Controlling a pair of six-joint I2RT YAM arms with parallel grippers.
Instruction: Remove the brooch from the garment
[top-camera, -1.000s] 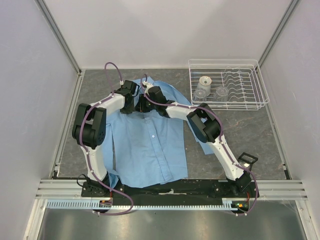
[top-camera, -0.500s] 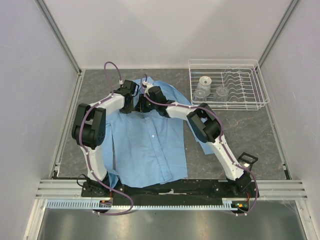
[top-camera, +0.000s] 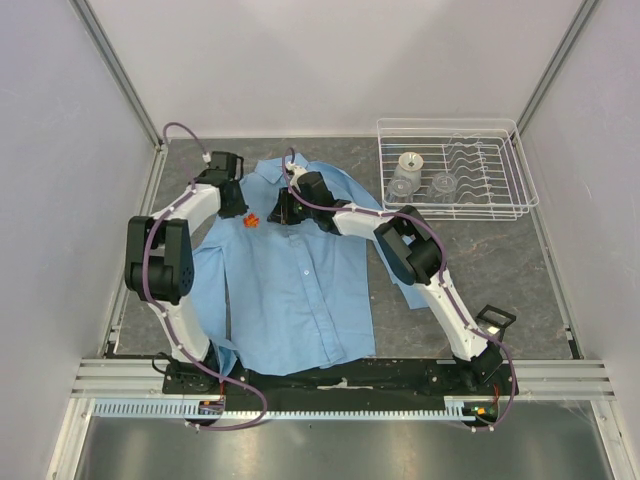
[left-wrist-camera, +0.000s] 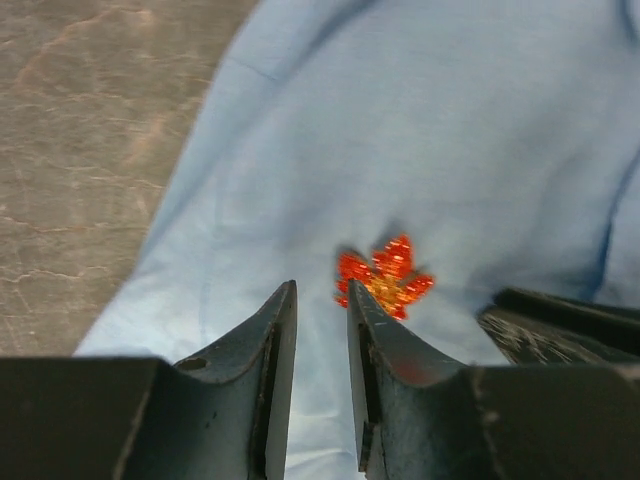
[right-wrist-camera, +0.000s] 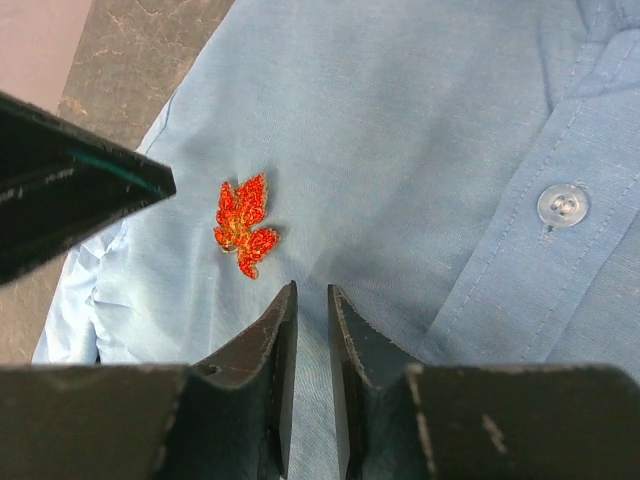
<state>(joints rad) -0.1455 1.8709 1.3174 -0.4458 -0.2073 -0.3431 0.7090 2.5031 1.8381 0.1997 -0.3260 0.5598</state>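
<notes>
So, status check: not done yet, I'd say. The brooch (top-camera: 252, 219) is still sitting on the shirt (top-camera: 300, 290), on the chest panel just below the collar, on the side nearest the left arm (top-camera: 190, 210). Neither arm has hold of it.

The left arm's jaws are a little apart with nothing between them. They point down at the cloth, and the brooch (left-wrist-camera: 385, 280) is just past the tip of one finger, beside it rather than in the gap.

The right arm (top-camera: 360, 218) is in close from the other side. Its jaws are parted by a narrow slit and also have nothing in them, with the brooch (right-wrist-camera: 245, 227) just off to one side. Can't really tell from the wrist view whether those tips are pressing on the fabric or just floating over it. Same for whether the pin is still stuck through the cloth.

What's left, as I read it, is pretty much the whole job: line up on the pin, grab it and pull it free of the fabric.

Head count:
- one brooch
- one shirt, spread flat on the worktop (top-camera: 480, 270)
- two arms
- one wire rack (top-camera: 448, 122) at the far right, holding what looks like three clear glass things
- one white button (right-wrist-camera: 561, 204) close up in the right wrist view
</notes>
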